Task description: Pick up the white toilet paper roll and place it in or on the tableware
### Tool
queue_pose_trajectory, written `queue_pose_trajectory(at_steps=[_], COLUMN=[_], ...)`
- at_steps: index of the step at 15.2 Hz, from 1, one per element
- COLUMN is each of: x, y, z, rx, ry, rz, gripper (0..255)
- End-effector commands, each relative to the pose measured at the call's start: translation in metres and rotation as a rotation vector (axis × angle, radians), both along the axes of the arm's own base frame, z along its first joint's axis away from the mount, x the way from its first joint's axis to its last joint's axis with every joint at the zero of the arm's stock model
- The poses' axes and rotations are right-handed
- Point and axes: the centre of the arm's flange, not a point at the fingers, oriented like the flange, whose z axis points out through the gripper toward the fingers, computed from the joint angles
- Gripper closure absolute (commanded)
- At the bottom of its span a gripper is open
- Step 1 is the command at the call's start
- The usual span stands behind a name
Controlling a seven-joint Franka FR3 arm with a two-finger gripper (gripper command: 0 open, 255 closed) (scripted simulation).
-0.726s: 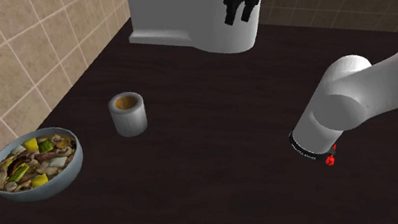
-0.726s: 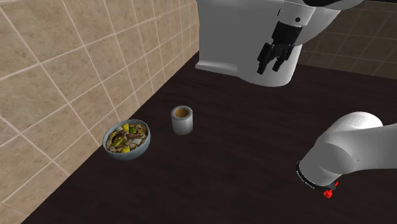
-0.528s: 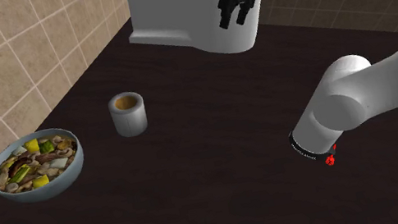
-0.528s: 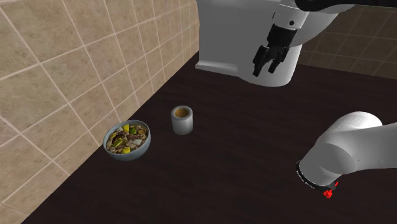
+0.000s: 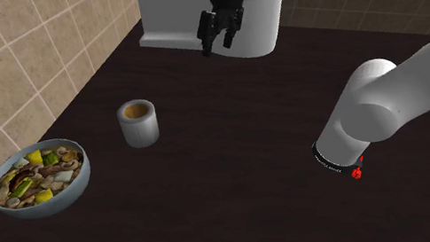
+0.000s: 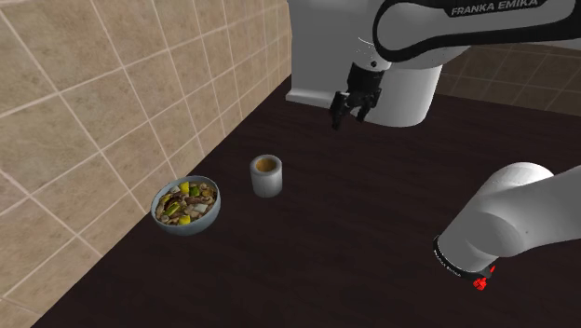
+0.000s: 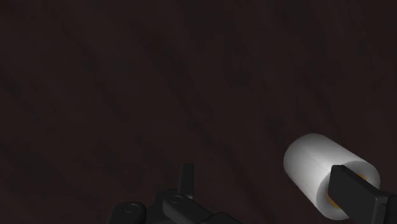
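Pincer [image 5: 217, 45] spread, empty; I'd pinch that light, squashy roll [image 5: 139, 125] gently across its sides, near the floor's [image 5: 218, 205] wall edge.

I see a white toilet paper roll [image 5: 140, 130] with a tan core, a grey-blue bowl [image 5: 48, 207] of brown, yellow and green food [image 5: 34, 177], a dark brown floor [image 5: 217, 196], beige wall tiles [image 5: 8, 78] and a black gripper [image 5: 217, 48].

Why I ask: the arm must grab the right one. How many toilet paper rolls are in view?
1. The toilet paper roll stands upright on the dark floor, between the bowl of food and the toilet. Another could hide behind the toilet.
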Motion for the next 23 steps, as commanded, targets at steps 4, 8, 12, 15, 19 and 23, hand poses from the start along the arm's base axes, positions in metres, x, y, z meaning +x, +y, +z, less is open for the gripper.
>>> queue_pose_trajectory(at_steps=[4, 8, 12, 15, 19, 23], x=[0.028, 0.051, 0.075, 0.093, 0.106, 0.109], y=[0.052, 0.091, 0.131, 0.160, 0.178, 0.178], z=[-0.033, -0.061, -0.090, -0.112, -0.136, -0.157], rx=[-0.029, -0.053, -0.078, -0.096, -0.107, -0.107], ry=[-0.022, -0.037, -0.053, -0.065, -0.072, -0.072], rz=[0.010, 0.017, 0.025, 0.031, 0.035, 0.035], gripper=[0, 0, 0, 0, 0, 0])
